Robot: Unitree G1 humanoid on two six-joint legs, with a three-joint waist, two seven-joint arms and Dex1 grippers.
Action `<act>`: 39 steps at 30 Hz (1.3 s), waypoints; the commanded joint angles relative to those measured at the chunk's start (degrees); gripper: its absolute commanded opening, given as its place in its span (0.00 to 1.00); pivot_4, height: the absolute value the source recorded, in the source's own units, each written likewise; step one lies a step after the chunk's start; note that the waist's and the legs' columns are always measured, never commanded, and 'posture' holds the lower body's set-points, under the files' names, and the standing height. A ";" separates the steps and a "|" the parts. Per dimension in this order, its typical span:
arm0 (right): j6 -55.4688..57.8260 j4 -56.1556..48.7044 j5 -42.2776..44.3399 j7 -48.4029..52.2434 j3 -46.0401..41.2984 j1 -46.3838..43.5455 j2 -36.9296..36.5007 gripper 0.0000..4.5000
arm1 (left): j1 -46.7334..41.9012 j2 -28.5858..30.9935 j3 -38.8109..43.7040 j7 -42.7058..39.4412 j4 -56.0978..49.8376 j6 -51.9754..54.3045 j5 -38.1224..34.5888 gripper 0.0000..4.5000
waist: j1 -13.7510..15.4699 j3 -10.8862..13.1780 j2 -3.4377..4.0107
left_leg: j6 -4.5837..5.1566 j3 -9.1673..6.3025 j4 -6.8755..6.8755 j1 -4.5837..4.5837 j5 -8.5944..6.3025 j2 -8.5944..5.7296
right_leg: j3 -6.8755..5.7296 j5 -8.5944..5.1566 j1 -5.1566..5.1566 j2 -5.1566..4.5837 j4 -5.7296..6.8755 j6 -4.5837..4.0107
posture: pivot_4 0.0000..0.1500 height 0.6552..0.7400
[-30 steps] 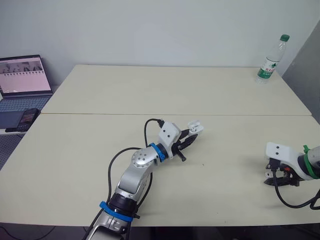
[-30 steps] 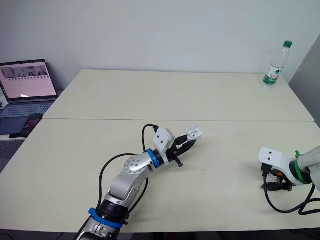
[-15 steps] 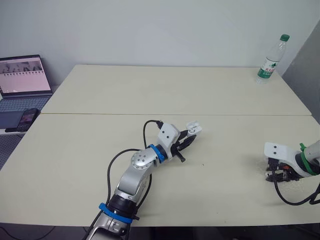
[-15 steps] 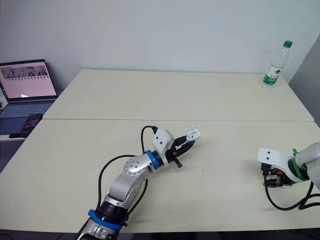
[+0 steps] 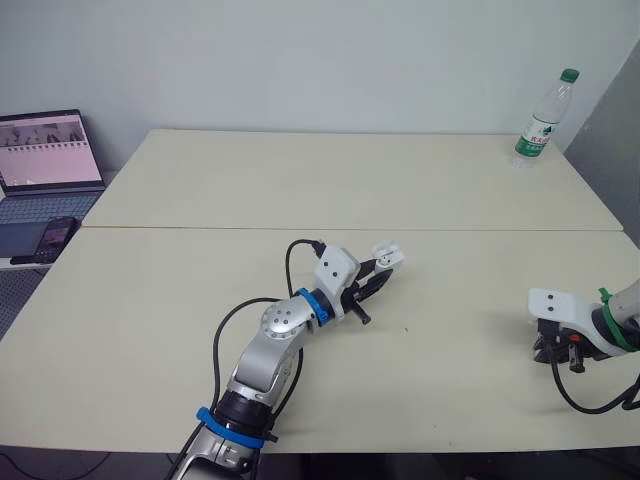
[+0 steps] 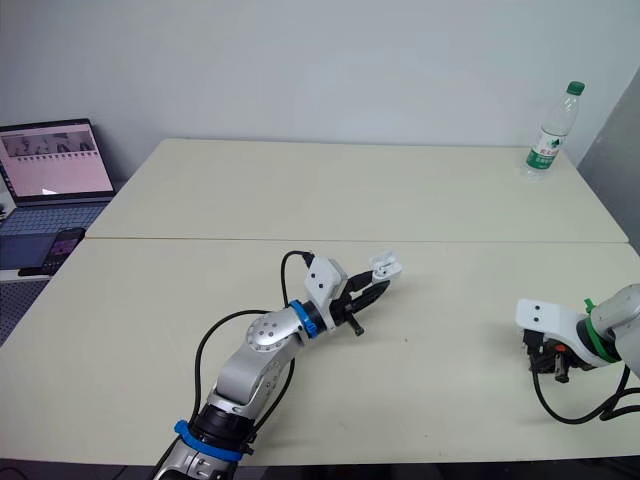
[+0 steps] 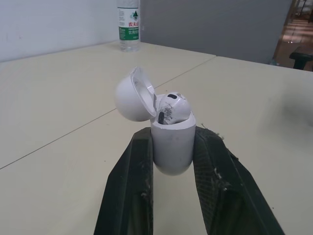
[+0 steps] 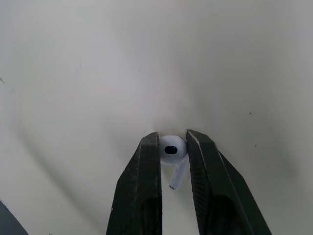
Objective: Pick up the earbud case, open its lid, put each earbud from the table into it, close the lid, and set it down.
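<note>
Got the earbud (image 8: 172, 151) pinched at the tips of the right gripper (image 8: 172, 137), stem running back toward the wrist, plus the earbud case (image 7: 171, 147) clamped upright in the left gripper (image 7: 172, 133), lid flipped open.

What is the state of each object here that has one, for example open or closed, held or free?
earbud case: lid open, held in the left gripper.
first earbud: seated in the case.
second earbud: gripped by the right gripper.
water bottle: upright, capped.
laptop: open, screen on.
</note>
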 commanded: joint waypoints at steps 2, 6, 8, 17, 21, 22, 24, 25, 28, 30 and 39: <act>-0.61 -0.60 1.44 -0.96 -3.27 -2.78 0.84 0.11 | -0.22 -0.25 0.22 0.12 -2.47 -0.52 -0.20 0.17 | -0.09 0.00 0.00 | 0.00 0.01 0.00 0.00 0.00 0.00 | 0.00 0.00 0.00 0.00 0.00 0.00 | 1.00 0.95; 0.37 -0.59 6.14 -4.38 -8.40 -6.37 6.39 0.11 | -0.41 -0.50 0.53 0.47 -2.67 -0.39 -0.35 0.17 | -0.11 0.01 -0.02 | 0.00 0.02 0.00 0.01 0.00 0.04 | 0.02 0.00 -0.01 0.06 0.00 0.00 | 1.00 0.95; 1.35 -1.50 9.02 -7.39 -12.05 -7.47 10.25 0.11 | -0.67 -1.10 0.94 0.91 -3.17 0.20 -0.98 0.17 | 0.02 0.03 -0.06 | 0.00 -0.06 -0.02 -0.01 0.00 0.04 | 0.00 0.00 0.00 0.07 0.00 0.00 | 1.00 0.95; 6.58 -9.73 22.72 -21.98 -25.42 -11.08 28.92 0.11 | -3.20 -3.11 1.72 1.78 -4.32 3.42 -3.11 0.17 | 0.05 0.06 -0.11 | 0.00 -0.19 0.01 -0.20 0.00 0.02 | 0.00 0.16 -0.04 0.06 -0.04 -0.25 | 1.00 0.95; 8.10 -14.55 28.12 -29.65 -28.23 -11.73 37.27 0.11 | -3.80 -4.05 2.27 1.73 -5.64 6.25 -5.40 0.17 | -0.03 0.07 -0.12 | 0.00 -0.26 -0.01 -0.24 0.00 0.04 | 0.00 0.16 -0.06 0.08 -0.05 -0.25 | 1.00 0.95; 8.56 -15.57 29.11 -31.77 -28.61 -11.75 39.20 0.11 | -3.89 -4.15 2.34 1.59 -6.13 6.92 -5.98 0.17 | -0.03 0.07 -0.12 | 0.00 -0.26 -0.02 -0.24 0.00 0.04 | 0.00 0.16 -0.06 0.08 -0.05 -0.25 | 1.00 0.95; 7.67 -17.07 30.46 -34.00 -28.52 -11.46 42.09 0.11 | -4.05 -4.28 2.51 1.13 -7.01 8.26 -7.21 0.17 | -0.02 0.07 -0.11 | -0.01 -0.29 -0.01 -0.28 0.00 0.04 | -0.02 0.16 -0.08 0.09 -0.03 -0.25 | 1.00 0.95; 7.19 -17.47 30.78 -34.89 -28.38 -11.34 43.08 0.11 | -4.12 -4.32 2.62 0.91 -7.36 8.86 -7.77 0.17 | -0.03 0.07 -0.12 | 0.00 -0.28 -0.01 -0.29 0.00 0.03 | -0.02 0.15 -0.10 0.09 -0.03 -0.25 | 1.00 0.95; 6.00 -18.38 31.83 -37.77 -27.66 -11.02 46.12 0.11 | -4.42 -4.43 2.91 0.44 -8.70 10.95 -9.67 0.17 | -0.03 0.07 -0.11 | 0.00 -0.25 -0.01 -0.29 0.00 0.02 | -0.02 0.16 -0.10 0.08 -0.05 -0.25 | 1.00 0.95; 5.49 -18.87 32.28 -38.81 -26.94 -10.59 47.46 0.11 | -4.57 -4.37 2.91 0.45 -9.47 12.05 -10.54 0.17 | -0.04 0.07 -0.12 | 0.00 -0.25 -0.01 -0.29 0.00 0.02 | -0.02 0.15 -0.11 0.08 -0.04 -0.24 | 1.00 0.95; 0.39 -18.38 30.73 -37.99 -22.56 -9.40 47.04 0.11 | -4.72 -3.98 2.90 0.90 -10.55 13.75 -11.58 0.17 | -0.06 0.07 -0.11 | 0.00 -0.25 -0.01 -0.29 0.00 0.03 | -0.03 0.15 -0.12 0.09 -0.04 -0.24 | 1.00 0.95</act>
